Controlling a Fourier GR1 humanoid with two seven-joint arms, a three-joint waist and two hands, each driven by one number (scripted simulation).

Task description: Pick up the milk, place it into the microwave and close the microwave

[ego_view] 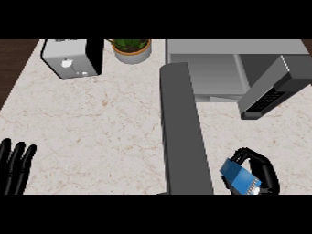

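1. The milk carton [240, 177], blue with a white edge, sits at the lower right of the head view, over the pale marble counter [97, 123] and just right of the open microwave door [183, 132].
2. The right hand [263, 171] grasps the carton: its black fingers curl round the carton's right and upper sides, and part of them is hidden behind the carton.
3. The carton's long axis runs diagonally, from upper left to lower right in the view. Its upper-left end points towards the door, and its lower-right end, with the white edge, lies near the view's bottom. Which end is the top cannot be told.
4. The microwave [243, 57] stands at the back right of the counter, well apart from the carton. Its grey cavity [212, 73] is open towards the viewer.
5. The door reaches as a long dark grey slab from the cavity's left side down to the view's lower edge.
6. The control panel [277, 89], dark with a small keypad, slants at the microwave's right side.
7. The left hand [8, 169] rests at the lower left edge, released, fingers straight and pointing up, holding nothing.
8. A white toaster [70, 58] stands at the back left, and a potted plant [132, 49] just right of it.
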